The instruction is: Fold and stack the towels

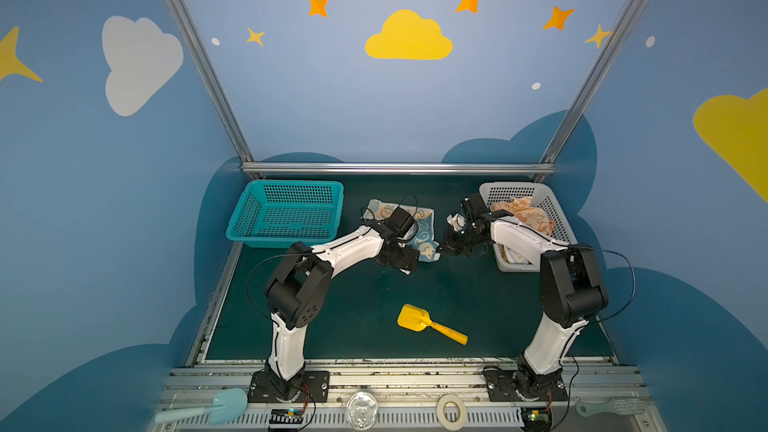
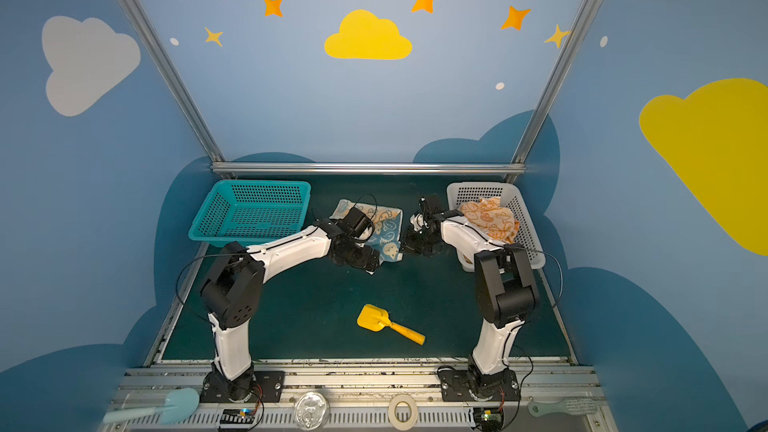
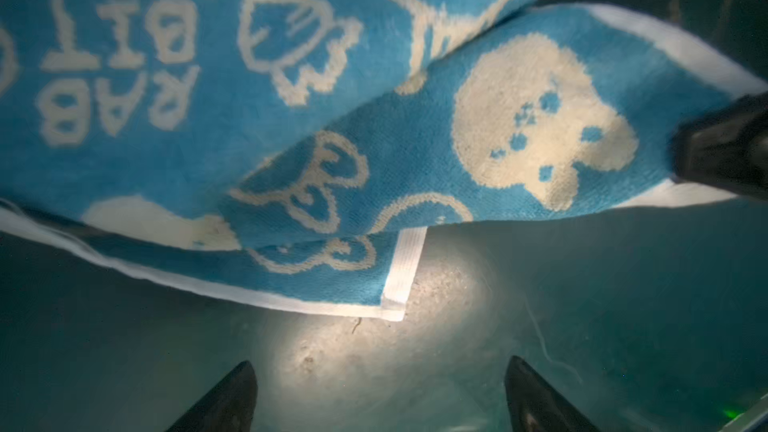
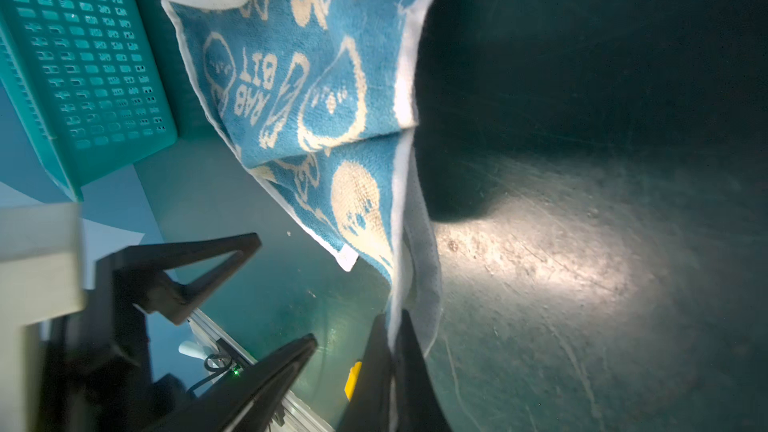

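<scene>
1. Black fingers of the left gripper [image 3: 378,367] are standing spread above the green mat [image 1: 353,284], gripping nothing. A free corner of the blue towel [image 3: 374,160] is lying just ahead at 12 o'clock, apart from them.
2. Toward 2 o'clock from there, the right gripper [image 4: 392,317] is pinching the towel's white hem, lifting a flap at the cloth's 4 o'clock corner.
3. Between the two baskets the towel is resting on the mat, partly doubled over. Its near hem is running roughly 9 to 3 between the grippers, so the left arm is looking the likelier one to take the free corner.
4. Farthest back, orange towels [image 1: 523,211] are heaping in the white basket [image 1: 498,191] at 2 o'clock, with the teal basket [image 1: 286,197] sitting at 10.
</scene>
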Available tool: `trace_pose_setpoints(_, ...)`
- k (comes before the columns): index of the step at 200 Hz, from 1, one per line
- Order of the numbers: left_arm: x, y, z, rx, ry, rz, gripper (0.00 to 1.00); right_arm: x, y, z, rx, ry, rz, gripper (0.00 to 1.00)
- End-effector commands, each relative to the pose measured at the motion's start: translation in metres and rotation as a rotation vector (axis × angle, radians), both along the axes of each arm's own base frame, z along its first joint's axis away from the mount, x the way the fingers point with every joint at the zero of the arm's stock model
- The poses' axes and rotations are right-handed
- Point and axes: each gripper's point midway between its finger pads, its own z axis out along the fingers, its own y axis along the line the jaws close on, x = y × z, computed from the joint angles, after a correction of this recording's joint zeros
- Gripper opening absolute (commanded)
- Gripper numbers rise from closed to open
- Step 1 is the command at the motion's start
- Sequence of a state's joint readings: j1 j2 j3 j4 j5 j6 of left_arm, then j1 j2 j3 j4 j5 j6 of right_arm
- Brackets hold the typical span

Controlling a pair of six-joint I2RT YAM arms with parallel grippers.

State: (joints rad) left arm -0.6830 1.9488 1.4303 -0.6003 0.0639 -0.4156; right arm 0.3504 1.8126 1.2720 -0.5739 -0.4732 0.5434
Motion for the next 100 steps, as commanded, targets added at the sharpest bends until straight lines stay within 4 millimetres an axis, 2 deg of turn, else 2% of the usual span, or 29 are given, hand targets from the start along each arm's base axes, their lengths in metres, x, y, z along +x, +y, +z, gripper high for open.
trace_pose_setpoints(1, -0.003, -0.011, -0.002, -0.022, 0.027, 0.007, 0.89, 0.0, -0.005, 0.015, 0.015, -0.013, -0.018, 0.0)
trace_pose_setpoints(18, -0.004, -0.014, -0.009, 0.002, 0.039, 0.004, 0.85, 0.001, -0.006, 0.016, 0.019, -0.015, -0.021, 0.0)
trace_pose_setpoints(42, -0.005, -0.011, -0.021, 0.071, 0.045, -0.01, 0.74, 0.001, -0.01, 0.015, 0.028, -0.014, -0.03, 0.0)
trace_pose_setpoints(100, -0.005, -0.004, -0.045, 0.16, 0.044, -0.015, 0.63, 0.003, -0.014, 0.012, 0.043, -0.008, -0.037, 0.0)
